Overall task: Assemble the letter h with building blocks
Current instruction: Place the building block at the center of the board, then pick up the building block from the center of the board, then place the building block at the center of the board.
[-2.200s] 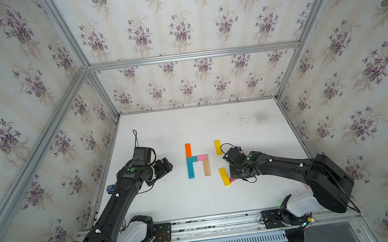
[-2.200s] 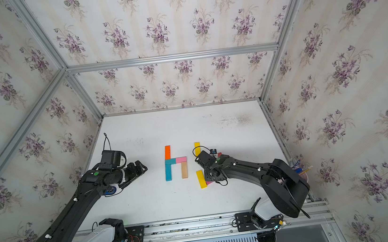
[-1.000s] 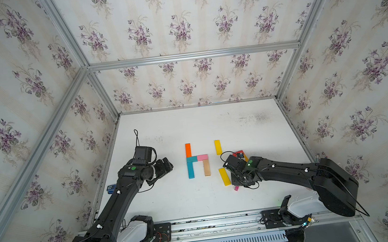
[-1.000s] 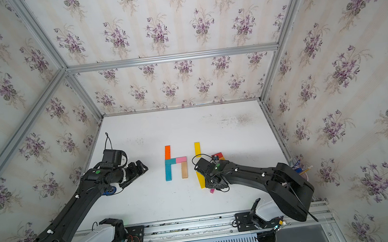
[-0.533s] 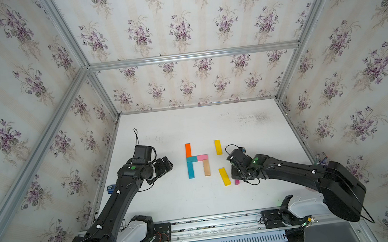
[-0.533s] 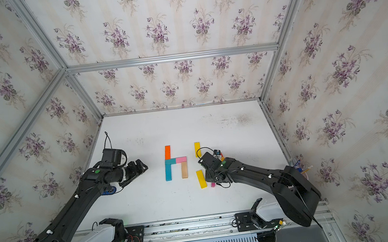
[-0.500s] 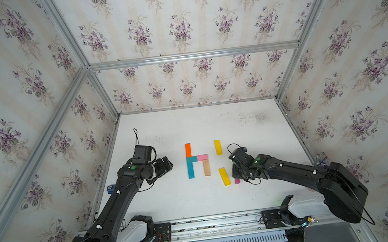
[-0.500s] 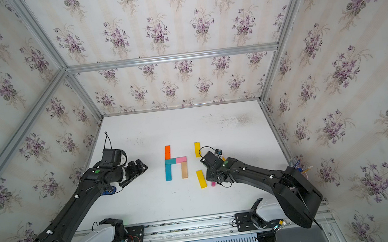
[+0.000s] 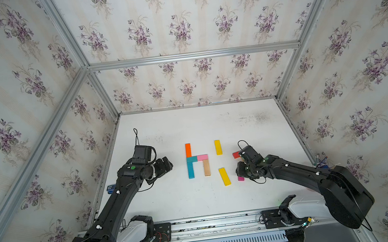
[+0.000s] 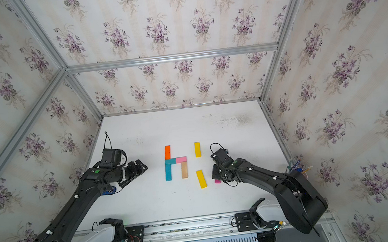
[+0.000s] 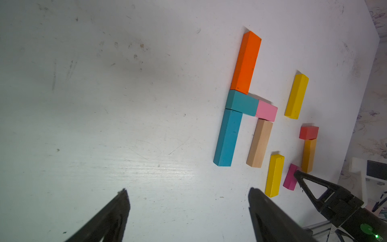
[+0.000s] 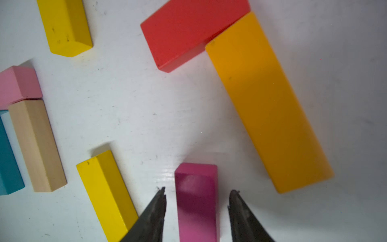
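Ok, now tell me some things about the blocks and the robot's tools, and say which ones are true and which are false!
1. The orange block touches a teal block. True.
2. The right tool is squeezing the magenta block. False: its fingers stand open on either side of the block, with a gap on each side.
3. The red block touches the amber block. True.
4. The left tool is shut tight. False: it is open and holds nothing.
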You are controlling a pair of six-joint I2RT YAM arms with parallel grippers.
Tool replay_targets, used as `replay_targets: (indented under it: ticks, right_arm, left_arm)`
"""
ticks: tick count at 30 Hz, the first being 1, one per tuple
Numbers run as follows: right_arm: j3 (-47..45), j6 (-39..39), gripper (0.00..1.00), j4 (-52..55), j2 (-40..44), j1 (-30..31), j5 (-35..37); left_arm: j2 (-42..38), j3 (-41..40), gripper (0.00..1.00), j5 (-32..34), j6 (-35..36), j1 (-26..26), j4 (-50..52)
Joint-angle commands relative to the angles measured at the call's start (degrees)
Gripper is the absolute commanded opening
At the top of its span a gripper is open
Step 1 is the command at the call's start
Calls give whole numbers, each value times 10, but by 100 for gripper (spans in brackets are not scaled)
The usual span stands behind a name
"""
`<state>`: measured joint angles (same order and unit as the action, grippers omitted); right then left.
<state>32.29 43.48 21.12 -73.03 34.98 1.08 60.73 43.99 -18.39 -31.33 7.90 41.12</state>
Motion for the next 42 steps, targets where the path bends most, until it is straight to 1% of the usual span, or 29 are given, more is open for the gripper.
replay_targets:
  ticks: [1,5,7,10,11,12,15,18,21,25,28,29,32,36,40,42]
  right_arm:
    - [-2,5,51,38,12,4,16]
    - [1,14,51,54,7,26,20]
    - [8,26,50,62,-16,48,39]
    - [31,34,40,82,-63,64,73]
    - [38,34,40,84,-73,66,74]
    - [45,35,40,85,-80,71,74]
    - [63,41,46,88,-83,88,74]
    - [68,48,48,93,-80,96,80]
    - [66,52,42,101,-75,97,81]
    - [68,61,35,131,-53,100,100]
    - [61,69,20,144,-25,100,116]
    - [54,71,15,137,-15,99,116]
    - [33,74,4,97,7,95,93]
    - [16,86,1,43,21,89,83]
    - [-35,94,0,-73,40,61,15]
    - [-54,102,0,-109,37,49,-10]
  left_arm:
    - [3,7,91,2,5,0,-1]
    - [3,6,91,3,4,0,-2]
    - [2,2,91,2,2,0,-5]
    - [0,-3,91,1,-1,0,-8]
    - [0,-4,91,0,-1,0,-7]
    - [-1,-3,91,0,0,0,-5]
    - [-5,-2,91,5,4,0,1]
    - [-7,-3,91,6,6,0,1]
    - [-3,-5,91,2,3,0,-5]
    - [-1,-6,91,1,4,0,-7]
    - [-2,-7,91,1,4,0,-7]
    - [-1,-7,91,1,4,0,-8]
    - [0,-7,91,-1,4,0,-9]
    - [-3,-5,91,1,5,0,-7]
    - [-5,-4,91,5,8,0,-2]
    - [-5,-5,91,5,8,0,-2]
